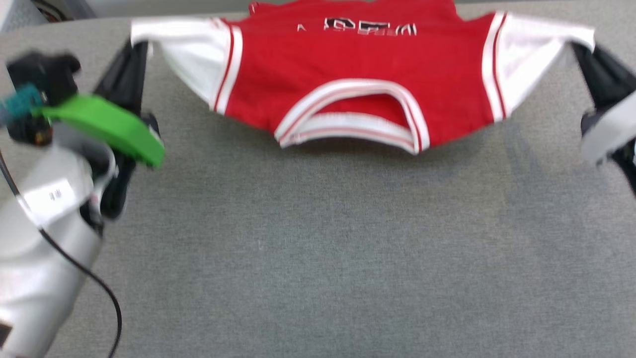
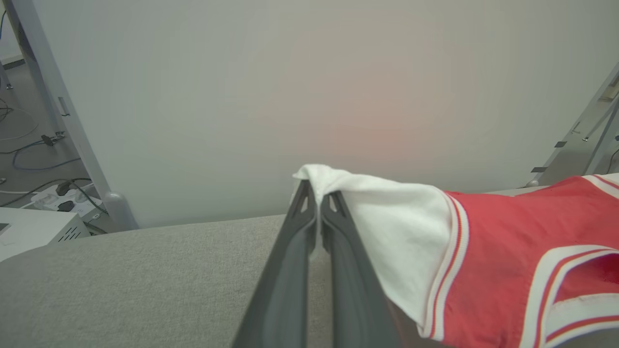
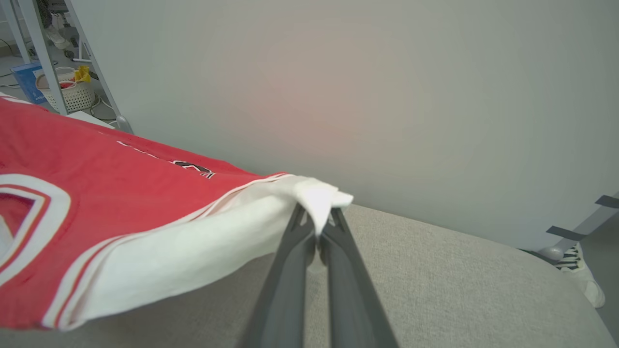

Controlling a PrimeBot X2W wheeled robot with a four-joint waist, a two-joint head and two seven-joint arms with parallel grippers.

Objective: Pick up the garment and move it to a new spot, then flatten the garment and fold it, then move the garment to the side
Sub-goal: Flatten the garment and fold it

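Observation:
The garment (image 1: 357,74), red with white short sleeves, striped trim and a partly seen black print, hangs stretched above the grey table at the far side, collar toward me. My left gripper (image 1: 139,47) is shut on the tip of the white sleeve at the upper left. Along its dark fingers in the left wrist view, that gripper (image 2: 316,193) pinches the sleeve, with the garment (image 2: 508,251) spreading to the right. My right gripper (image 1: 581,47) is shut on the other white sleeve at the upper right; the right wrist view shows this gripper (image 3: 316,215) clamping the sleeve tip, the garment (image 3: 96,203) sagging leftward.
A grey fabric-covered table (image 1: 318,248) spreads below the shirt. A pale wall panel (image 2: 290,96) stands right behind the table's far edge. Cables and a white box (image 2: 38,227) lie on the floor at left; a white basket (image 3: 72,94) and a shoe (image 3: 582,275) sit beyond the table.

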